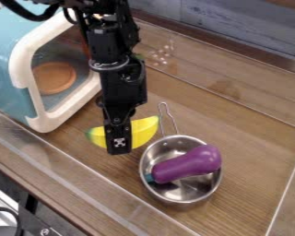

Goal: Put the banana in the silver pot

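Black claw (118, 143) clamped on small curved yellow plastic banana (135, 135), frame centre.
Shiny round silver pot (181, 187) lower right on wooden tabletop (249, 111), containing purple eggplant (187, 164).
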Action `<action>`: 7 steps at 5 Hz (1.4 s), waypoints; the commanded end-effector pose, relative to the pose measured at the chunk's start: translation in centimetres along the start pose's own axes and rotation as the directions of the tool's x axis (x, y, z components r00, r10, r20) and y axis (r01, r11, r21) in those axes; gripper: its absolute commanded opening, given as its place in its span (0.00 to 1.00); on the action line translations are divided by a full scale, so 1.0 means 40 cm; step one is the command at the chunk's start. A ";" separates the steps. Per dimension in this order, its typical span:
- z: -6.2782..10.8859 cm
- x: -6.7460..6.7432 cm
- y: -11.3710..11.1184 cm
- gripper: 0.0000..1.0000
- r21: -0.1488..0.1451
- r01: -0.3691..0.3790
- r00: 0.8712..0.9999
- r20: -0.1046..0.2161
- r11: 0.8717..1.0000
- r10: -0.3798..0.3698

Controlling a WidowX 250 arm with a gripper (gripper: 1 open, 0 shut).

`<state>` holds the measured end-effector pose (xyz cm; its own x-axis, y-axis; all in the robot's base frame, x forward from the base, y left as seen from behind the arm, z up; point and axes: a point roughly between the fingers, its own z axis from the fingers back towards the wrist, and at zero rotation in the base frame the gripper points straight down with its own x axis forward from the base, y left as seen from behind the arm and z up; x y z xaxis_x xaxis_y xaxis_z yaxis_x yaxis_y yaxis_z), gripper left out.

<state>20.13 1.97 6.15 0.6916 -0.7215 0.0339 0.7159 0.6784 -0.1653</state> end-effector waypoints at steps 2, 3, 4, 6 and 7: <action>0.053 0.078 -0.025 0.00 0.063 0.031 0.999 0.023 0.998 -0.032; 0.071 0.098 -0.037 0.00 0.065 0.022 0.999 0.028 0.998 -0.024; 0.065 0.116 -0.055 0.00 0.068 -0.004 0.999 0.035 0.998 0.002; 0.038 0.160 -0.094 0.00 0.065 -0.024 0.999 0.043 0.998 0.021; 0.020 0.180 -0.111 0.00 0.065 -0.016 0.999 0.043 0.998 0.013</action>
<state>21.73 -6.02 7.43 0.7070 -0.7050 0.0559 0.7061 0.6991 -0.1128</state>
